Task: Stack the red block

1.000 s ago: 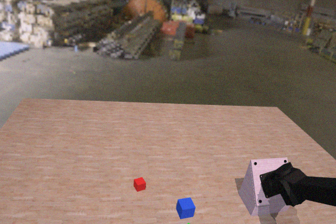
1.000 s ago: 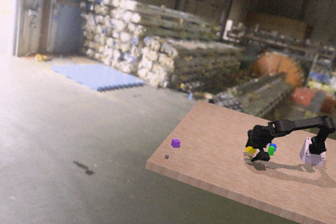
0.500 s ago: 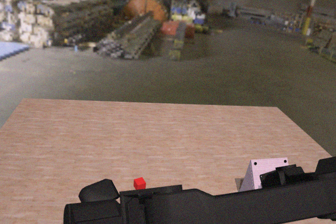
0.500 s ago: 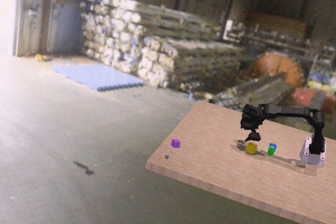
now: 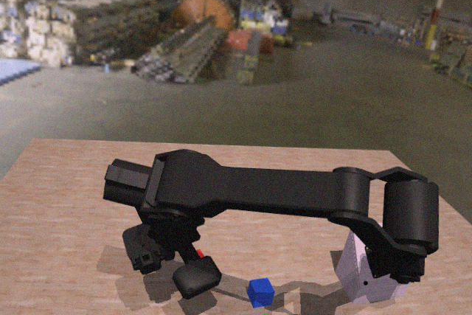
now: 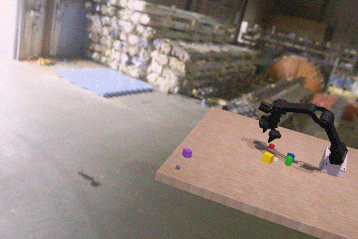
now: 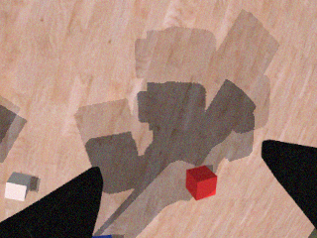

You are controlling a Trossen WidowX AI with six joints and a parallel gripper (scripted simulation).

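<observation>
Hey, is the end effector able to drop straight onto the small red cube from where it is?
Probably not. The open end effector hangs well above the table, in front and to the left of the small red cube, which lies apart from the other blocks, between the fingers in the wrist view, slightly off-centre.

Gripper (image 6: 273,137) above the table, in front and to the left of the red block (image 6: 271,146), apart from it, fingers spread wide with nothing between. Tower (image 6: 288,160) on the table (image 6: 219,178) between block and base (image 6: 326,167), nearer the front edge. Blue cube (image 6: 291,155) just behind the tower; yellow cube (image 6: 267,157) left of it. Purple cube (image 6: 187,153) far left, well apart.
</observation>
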